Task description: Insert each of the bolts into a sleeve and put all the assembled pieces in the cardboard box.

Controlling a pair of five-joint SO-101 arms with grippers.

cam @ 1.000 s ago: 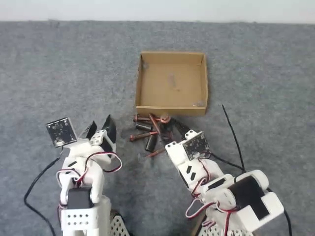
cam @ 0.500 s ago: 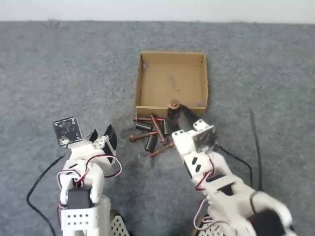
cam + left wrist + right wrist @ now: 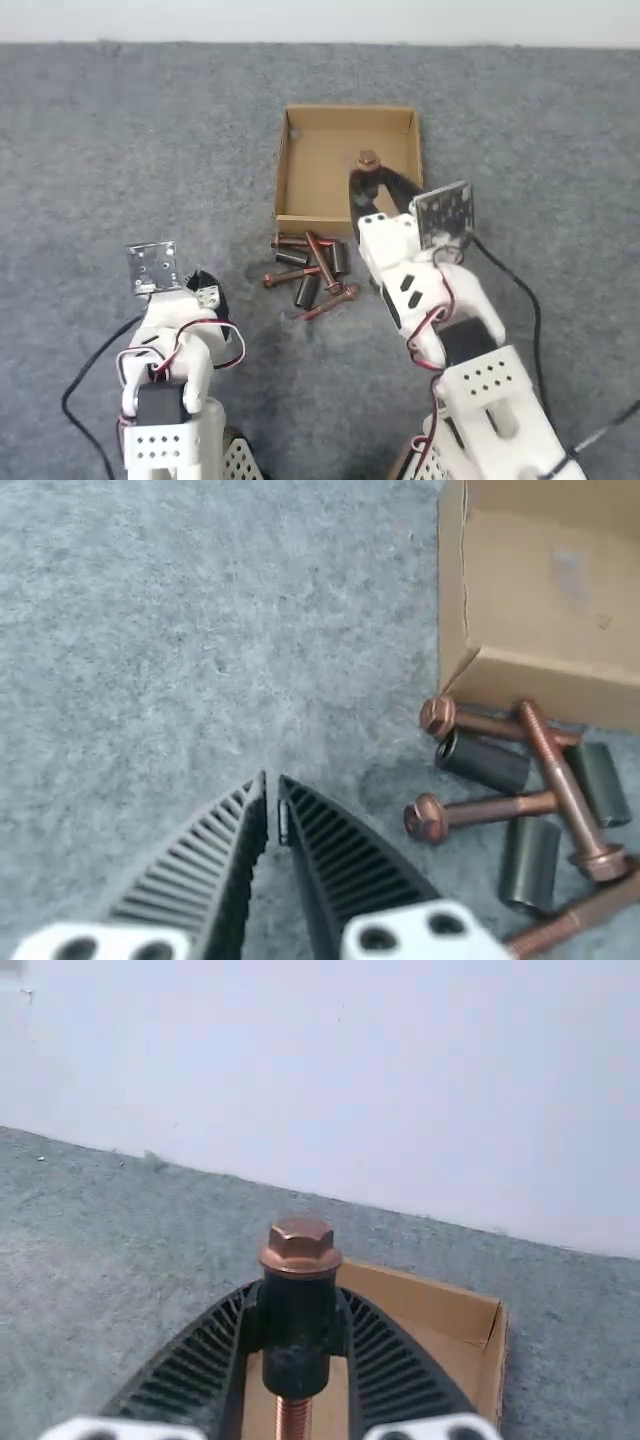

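- Right gripper (image 3: pixel 296 1300): jaws clamped on a sleeved bolt (image 3: pixel 300 1247), head upward, held above the cardboard box (image 3: pixel 320 170).
- Left gripper (image 3: pixel 272 798): jaws all but closed, holding nothing, over the carpet (image 3: pixel 150 630).
- Loose bolts and sleeves (image 3: pixel 310 270): piled just beside the box's near wall.

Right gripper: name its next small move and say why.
Probably lower a little and open the fingers. The right gripper is shut on a sleeve with a bolt through it, held upright over what appears to be the cardboard box, so releasing there should drop the assembled piece inside.
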